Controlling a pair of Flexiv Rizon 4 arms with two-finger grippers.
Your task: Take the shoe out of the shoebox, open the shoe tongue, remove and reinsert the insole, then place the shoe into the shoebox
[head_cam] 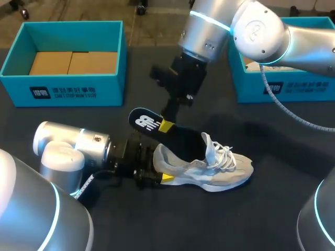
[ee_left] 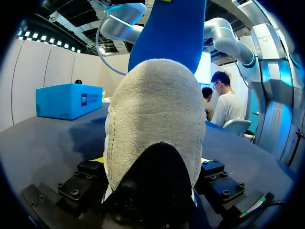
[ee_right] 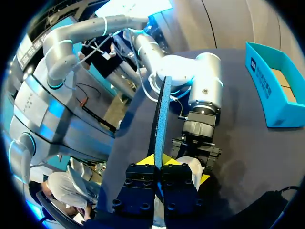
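**benchrat:** ok what's nearest the camera here, and where's the shoe at?

**two_arm_tom:** Nearest is my left arm, coming in low from the left. The left gripper [head_cam: 157, 177] is clamped on the heel of the pale grey mesh lace-up sneaker [head_cam: 209, 168], one yellow-tipped finger on each side. In the left wrist view the sneaker [ee_left: 155, 119] fills the whole gap between the fingers, so the jaws are held apart by the heel and are tight against it

**benchrat:** in a box or not?

**two_arm_tom:** nope, it's out on the dark tabletop [head_cam: 235, 219]. It's sitting on its sole with the toe toward the right and the white laces [head_cam: 224, 154] loose on top, well apart from both boxes

**benchrat:** and the insole?

**two_arm_tom:** Just past the heel. The flat foam insole [head_cam: 149, 122], black on top with a white logo and blue underneath, slants up from the sneaker's opening. My right arm drops in from the upper right, and the right gripper [head_cam: 166, 126] pinches the insole near its raised heel end. The right wrist view has the insole [ee_right: 161, 114] edge-on, squeezed between the two fingers. The jaws there are nearly together, with only the foam between them. The front end runs down to the opening, but I can't tell how far in it sits

**benchrat:** far side?

**two_arm_tom:** Two open teal cardboard boxes at the back. The left shoebox [head_cam: 63, 86] has a brown cardboard liner [head_cam: 73, 63] in the bottom. The right shoebox [head_cam: 282, 89] is half hidden behind the right arm
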